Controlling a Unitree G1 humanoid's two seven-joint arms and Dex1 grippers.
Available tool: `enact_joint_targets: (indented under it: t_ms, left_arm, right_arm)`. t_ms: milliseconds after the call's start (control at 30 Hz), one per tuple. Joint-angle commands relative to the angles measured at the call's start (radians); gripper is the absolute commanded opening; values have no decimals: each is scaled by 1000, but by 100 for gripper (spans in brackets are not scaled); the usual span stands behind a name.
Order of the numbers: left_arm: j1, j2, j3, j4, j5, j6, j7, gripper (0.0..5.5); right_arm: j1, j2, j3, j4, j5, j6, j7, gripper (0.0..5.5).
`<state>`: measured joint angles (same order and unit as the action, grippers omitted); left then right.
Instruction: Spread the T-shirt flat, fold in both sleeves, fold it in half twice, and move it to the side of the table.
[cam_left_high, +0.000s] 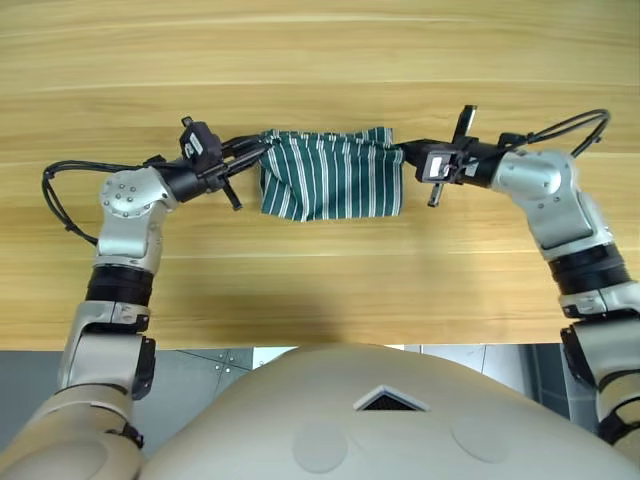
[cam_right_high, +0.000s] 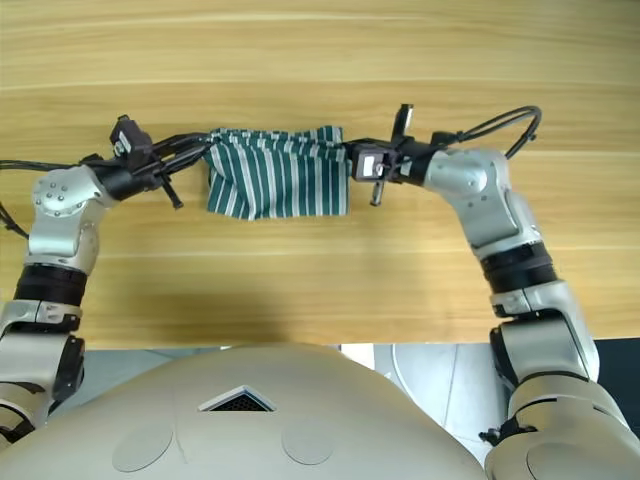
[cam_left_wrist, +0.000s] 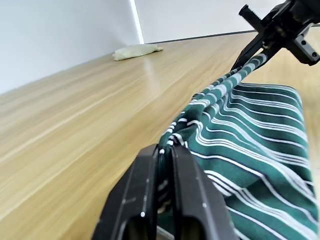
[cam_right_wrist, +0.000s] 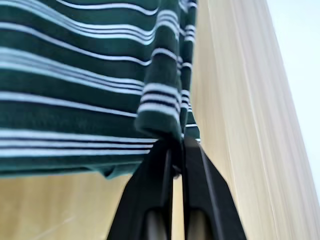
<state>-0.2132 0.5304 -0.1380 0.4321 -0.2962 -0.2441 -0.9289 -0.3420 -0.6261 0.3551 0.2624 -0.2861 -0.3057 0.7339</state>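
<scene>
1. The T-shirt (cam_left_high: 330, 175), dark green with thin white stripes, sits in the upper middle of the head view as a folded, roughly rectangular bundle over the wooden desk (cam_left_high: 320, 290).
2. The left pincer (cam_left_high: 262, 150) is pressed together on the bundle's upper left corner. Its wrist view shows black fingers (cam_left_wrist: 142, 190) clamping striped cloth.
3. The right pincer (cam_left_high: 400, 150) pinches the upper right corner likewise, fingers (cam_right_wrist: 150, 185) closed on a hem.
4. The shirt's top edge runs stretched between both pincers.
5. I cannot tell whether its lower edge touches the desk.
6. A small pale lump (cam_left_wrist: 137, 50) lies at the desk's far edge, in the upper left of the left wrist view.
</scene>
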Motion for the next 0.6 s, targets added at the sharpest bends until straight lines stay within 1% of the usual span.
enact_joint_targets:
  t_ms: [33,133,167,200,233,300,400,467,567,600]
  left_arm:
    - [-94,-49,-11,188,102,25,67,22]
    - [-190,-96,-2,367,151,21,104,22]
    - [-226,-109,0,437,168,15,116,22]
    - [-266,-126,9,511,174,19,131,22]
    - [-300,-142,28,571,162,32,126,58]
    - [-368,-164,89,668,116,79,118,88]
    - [-457,-176,207,759,30,184,105,143]
    - [-505,-173,278,798,-13,249,122,186]
    - [-575,-174,401,848,-91,367,210,244]
    - [-594,-175,444,860,-121,403,243,266]
  right_arm:
    - [-110,75,26,221,-61,10,-62,3]
    - [-174,149,32,384,-72,-3,-121,3]
    - [-193,173,28,438,-69,-2,-144,40]
    - [-207,197,16,489,-53,0,-157,52]
    - [-219,217,7,534,-41,-2,-170,78]
    - [-245,262,-46,618,28,-4,-168,108]
    - [-290,322,-207,702,234,37,-92,166]
    - [-341,349,-351,770,395,125,-34,210]
    - [-428,365,-568,892,614,290,10,273]
    - [-448,365,-620,923,658,322,2,296]
